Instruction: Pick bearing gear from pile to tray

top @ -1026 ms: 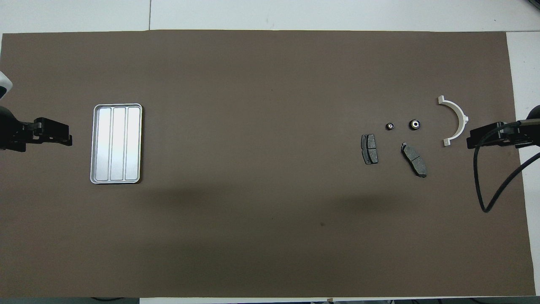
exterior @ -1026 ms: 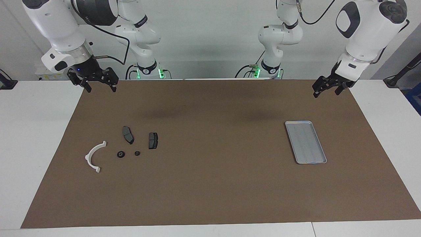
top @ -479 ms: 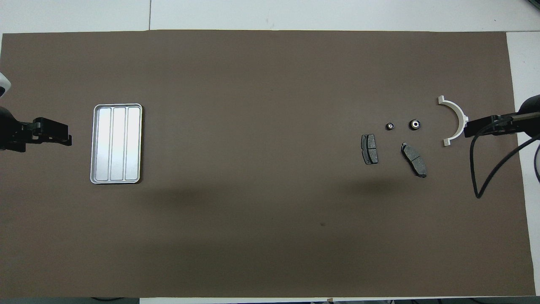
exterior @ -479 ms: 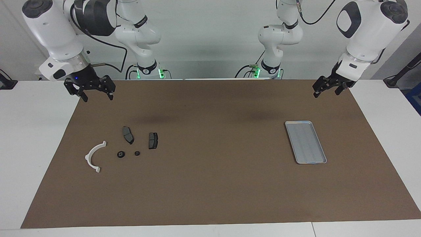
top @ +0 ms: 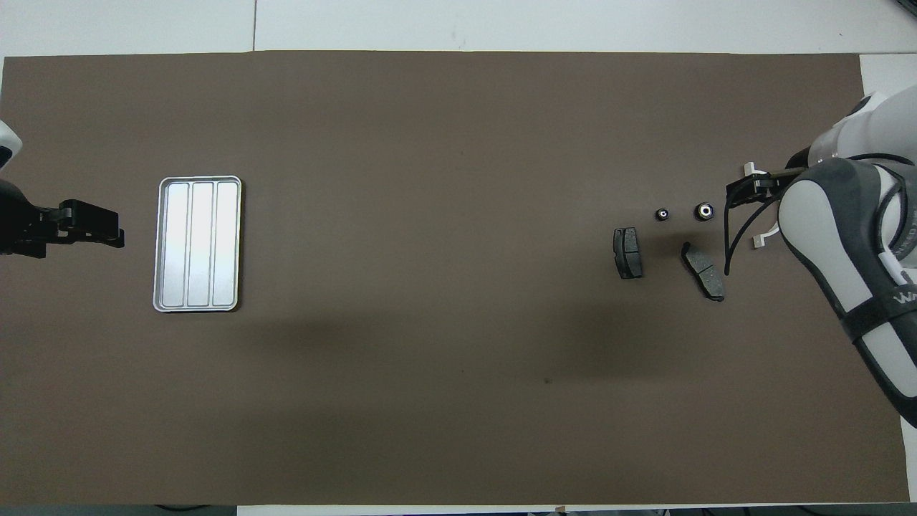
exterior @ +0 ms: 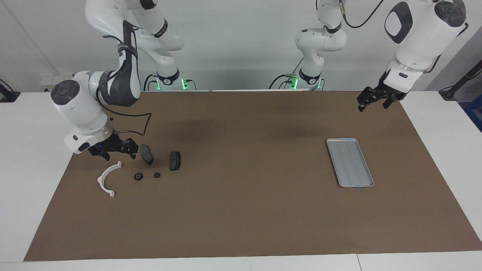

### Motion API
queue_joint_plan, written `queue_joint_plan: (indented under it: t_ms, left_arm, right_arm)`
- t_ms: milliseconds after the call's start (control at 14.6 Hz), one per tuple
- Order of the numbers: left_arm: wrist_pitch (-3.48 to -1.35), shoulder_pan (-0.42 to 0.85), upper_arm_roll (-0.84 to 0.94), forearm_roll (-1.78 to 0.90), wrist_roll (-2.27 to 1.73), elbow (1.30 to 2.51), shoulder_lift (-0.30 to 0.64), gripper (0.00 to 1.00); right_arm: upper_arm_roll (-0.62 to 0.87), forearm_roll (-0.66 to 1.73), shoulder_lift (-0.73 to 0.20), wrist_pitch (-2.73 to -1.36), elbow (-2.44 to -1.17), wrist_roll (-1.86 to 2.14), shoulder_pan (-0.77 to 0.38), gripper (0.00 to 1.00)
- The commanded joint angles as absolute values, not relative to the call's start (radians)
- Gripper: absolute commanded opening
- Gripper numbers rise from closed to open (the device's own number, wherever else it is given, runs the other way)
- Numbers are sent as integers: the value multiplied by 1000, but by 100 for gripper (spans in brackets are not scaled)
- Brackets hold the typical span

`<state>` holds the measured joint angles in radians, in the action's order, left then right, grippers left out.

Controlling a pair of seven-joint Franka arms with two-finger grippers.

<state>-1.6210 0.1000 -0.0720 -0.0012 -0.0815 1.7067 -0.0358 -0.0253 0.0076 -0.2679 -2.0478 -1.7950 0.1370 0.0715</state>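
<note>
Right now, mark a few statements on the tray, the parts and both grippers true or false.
1. The tray holds a round piece. False: it holds nothing.
2. The right gripper is open, low beside the white arc. True.
3. The left gripper grips a brake pad. False: it is open, holds nothing and waits near the tray's end.
4. Two black round pieces lie on the mat, farther from the robots than the two brake pads. True.
</note>
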Motion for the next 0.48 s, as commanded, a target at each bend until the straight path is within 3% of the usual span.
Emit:
queue_joint_plan:
  t_ms: [0, 410]
  left_arm:
    - [-1618, 123, -75, -9, -78, 1701, -35, 100]
    - [-1620, 123, -75, -8, -80, 1701, -41, 100]
  right_arm:
    - [-20, 6, -305, -2095, -1793, 160, 71, 99]
    - [-18, 8, -396, -2215, -1802, 155, 64, 99]
